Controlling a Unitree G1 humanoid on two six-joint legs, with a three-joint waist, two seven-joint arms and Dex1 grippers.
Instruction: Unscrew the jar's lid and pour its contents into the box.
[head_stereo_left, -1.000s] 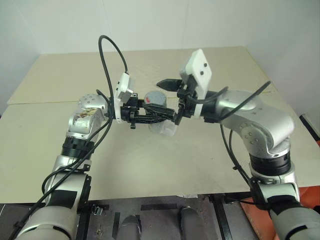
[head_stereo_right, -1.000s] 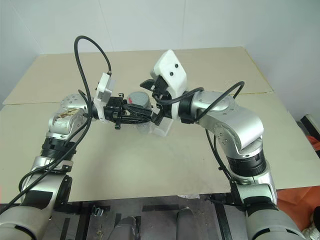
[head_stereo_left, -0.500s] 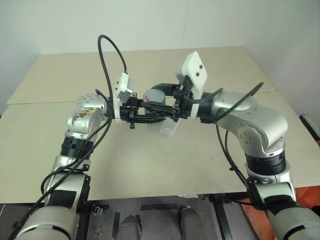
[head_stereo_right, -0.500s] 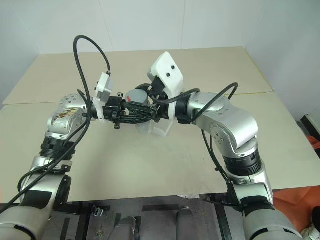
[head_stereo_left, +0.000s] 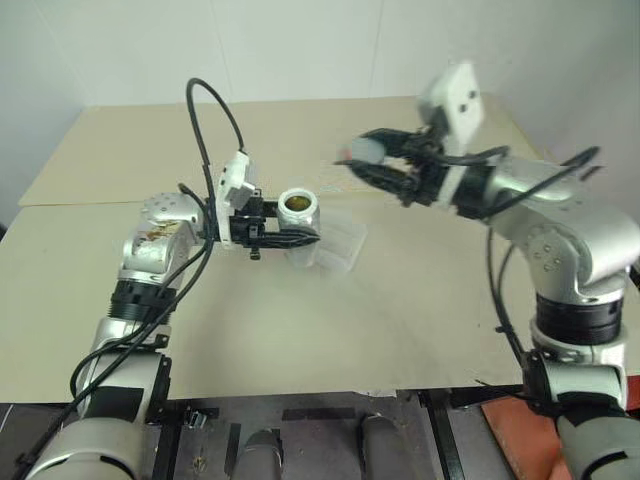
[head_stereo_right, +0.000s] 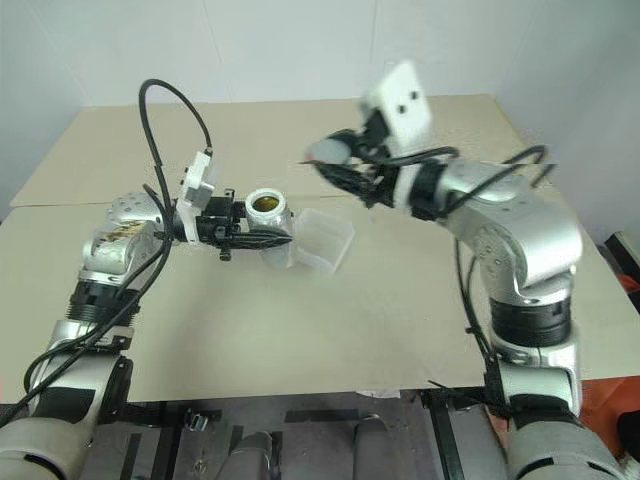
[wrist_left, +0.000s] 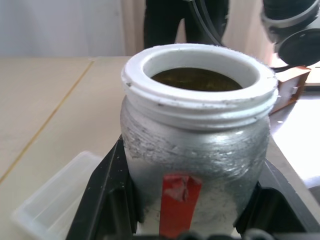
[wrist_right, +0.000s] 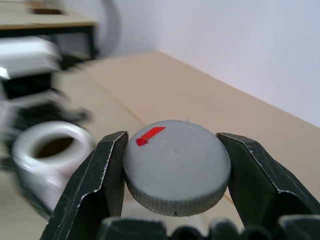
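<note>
Head view: the left gripper clamps the open jar upright above the table; the box lies at its 3 o'clock. The right gripper holds the lid, blurred, at 2 o'clock. Left wrist view: brownish contents inside

The small silver jar with a red mark stands upright and open between the left gripper's fingers, something dark brown inside. The round grey lid sits pinched in the right gripper, well apart. The see-through white box lies just beside the jar.
</note>
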